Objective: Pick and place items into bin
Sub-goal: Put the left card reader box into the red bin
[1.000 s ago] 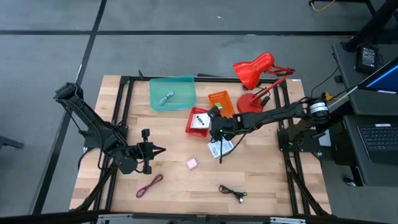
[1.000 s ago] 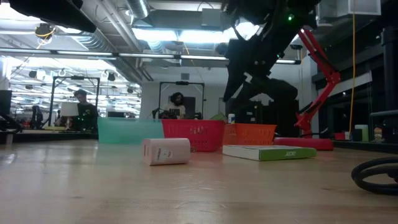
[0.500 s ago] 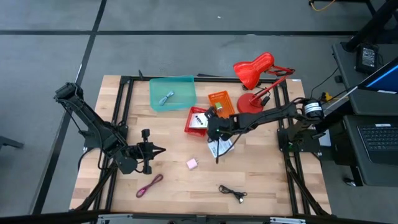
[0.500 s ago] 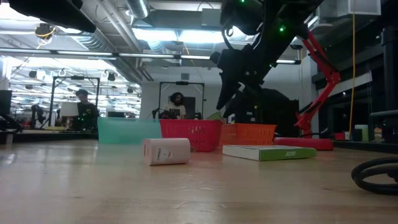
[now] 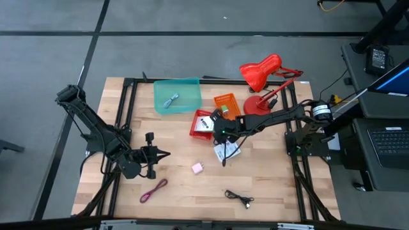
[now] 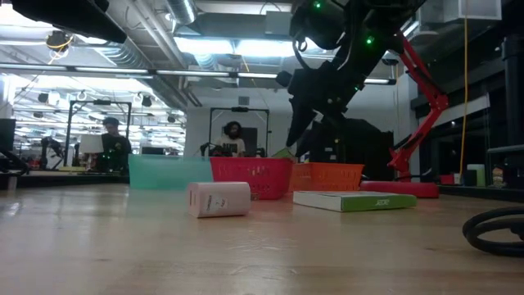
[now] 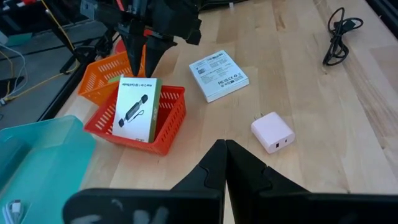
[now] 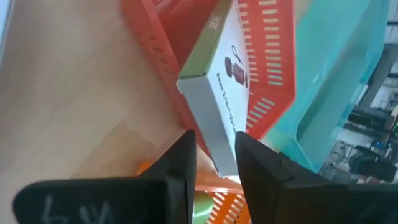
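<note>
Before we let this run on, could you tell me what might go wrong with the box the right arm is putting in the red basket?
The right gripper is at the top edge of the white box but not closed on it, so it may slip or swing. The box stands tilted against the red basket wall and may tip out onto the table.

A robotics lab or open workshop: beyond the right gripper (image 6: 296,135) run exposed ceiling ducts (image 6: 123,51) and strip lights (image 6: 237,45), with people at workstations (image 6: 233,139); a laptop (image 5: 390,144) sits off to its side
</note>
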Action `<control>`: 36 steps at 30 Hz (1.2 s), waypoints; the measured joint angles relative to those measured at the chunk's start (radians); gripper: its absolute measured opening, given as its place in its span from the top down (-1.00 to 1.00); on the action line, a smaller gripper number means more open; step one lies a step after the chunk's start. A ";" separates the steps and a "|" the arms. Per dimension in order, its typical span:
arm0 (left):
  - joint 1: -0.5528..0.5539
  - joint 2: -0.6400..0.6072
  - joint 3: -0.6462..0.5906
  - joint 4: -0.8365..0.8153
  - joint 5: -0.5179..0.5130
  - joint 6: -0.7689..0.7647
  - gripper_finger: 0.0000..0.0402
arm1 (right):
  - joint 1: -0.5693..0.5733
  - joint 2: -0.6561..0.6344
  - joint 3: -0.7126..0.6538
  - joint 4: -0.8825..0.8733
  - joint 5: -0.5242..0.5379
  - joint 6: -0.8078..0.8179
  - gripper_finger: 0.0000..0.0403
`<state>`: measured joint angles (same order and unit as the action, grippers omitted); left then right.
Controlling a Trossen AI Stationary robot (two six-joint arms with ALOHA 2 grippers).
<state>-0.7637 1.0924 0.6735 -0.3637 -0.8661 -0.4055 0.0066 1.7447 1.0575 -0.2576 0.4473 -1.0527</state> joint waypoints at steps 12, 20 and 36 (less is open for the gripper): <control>0.000 0.000 0.000 0.000 0.000 -0.001 0.99 | -0.018 0.000 0.000 0.018 -0.024 -0.027 0.54; 0.000 0.000 0.000 0.000 0.000 -0.001 0.99 | -0.037 0.036 0.001 0.032 -0.017 -0.064 0.54; 0.000 0.000 0.000 -0.001 0.000 -0.001 0.99 | -0.037 0.042 0.001 0.082 0.023 -0.105 0.54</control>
<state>-0.7639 1.0924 0.6735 -0.3645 -0.8658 -0.4061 -0.0299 1.7863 1.0581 -0.1757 0.4708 -1.1582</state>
